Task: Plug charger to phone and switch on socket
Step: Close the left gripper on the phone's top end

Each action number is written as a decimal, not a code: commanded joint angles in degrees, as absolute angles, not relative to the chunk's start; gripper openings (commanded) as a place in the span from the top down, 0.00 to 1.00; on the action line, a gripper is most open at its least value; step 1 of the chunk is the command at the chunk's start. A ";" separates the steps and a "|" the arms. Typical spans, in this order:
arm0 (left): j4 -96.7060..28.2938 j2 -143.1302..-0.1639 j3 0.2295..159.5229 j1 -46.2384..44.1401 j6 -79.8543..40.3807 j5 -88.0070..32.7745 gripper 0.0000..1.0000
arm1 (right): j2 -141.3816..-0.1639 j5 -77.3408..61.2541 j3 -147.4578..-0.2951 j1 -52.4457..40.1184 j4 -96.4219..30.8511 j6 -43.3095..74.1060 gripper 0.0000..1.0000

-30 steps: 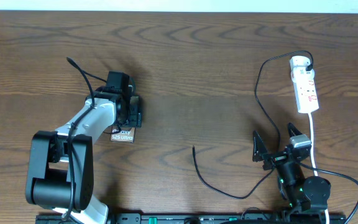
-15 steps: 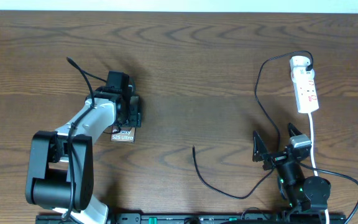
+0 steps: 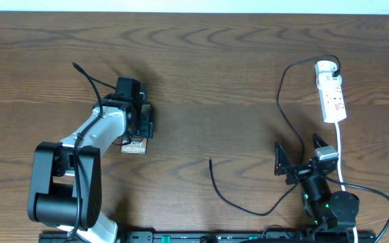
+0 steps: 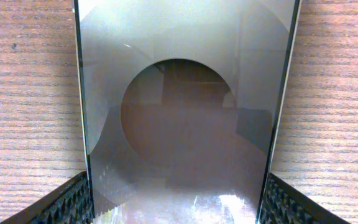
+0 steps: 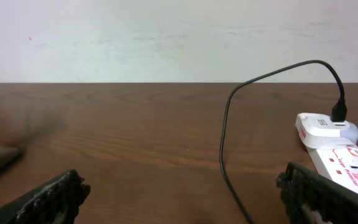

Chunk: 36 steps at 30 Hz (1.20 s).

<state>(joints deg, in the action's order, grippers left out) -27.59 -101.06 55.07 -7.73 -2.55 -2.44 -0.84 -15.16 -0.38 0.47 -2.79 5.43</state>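
Two arms, one busy. At left-centre of tabletop [image 3: 201, 61], left gripper [image 3: 139, 125]: ribbed black pads [image 4: 73, 202] sit against both long edges of phone [image 3: 134, 146], apparently clamping it (flat glossy slab, mirror-like face). Phone long axis runs back-to-front, free end toward front edge. plug tip [image 3: 211, 162] of charger [image 3: 279, 98] lies right of phone, nearer front edge, roughly midway between arms; cable thin, limp, black. At front-right corner, right gripper [image 3: 297, 154]: fingers wide, empty, judged better placed to fetch. Back-right: socket [image 3: 332, 94], rigid white plastic, adapter [image 3: 325, 67] seated.
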 commanded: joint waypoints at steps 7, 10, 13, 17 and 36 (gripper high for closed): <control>-27.94 -102.54 55.42 -7.75 -2.15 -2.52 0.44 | -0.49 -14.94 -0.32 -0.32 -3.05 5.10 0.01; -27.94 -102.56 55.42 -7.75 -2.15 -2.52 0.55 | -0.49 -14.94 -0.32 -0.32 -3.05 5.10 0.01; -27.94 -102.54 55.42 -7.75 -2.15 -2.50 0.64 | -0.49 -14.94 -0.32 -0.32 -3.05 5.10 0.01; -27.94 -102.54 55.42 -7.75 -2.15 -2.50 0.79 | -0.49 -14.94 -0.32 -0.32 -3.05 5.10 0.01; -28.16 -100.53 55.44 -7.75 -2.17 -2.52 0.93 | -0.49 -14.94 -0.32 -0.32 -3.05 5.10 0.01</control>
<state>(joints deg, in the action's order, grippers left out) -27.62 -100.97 55.07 -7.73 -2.55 -2.44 -0.84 -15.16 -0.38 0.47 -2.79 5.43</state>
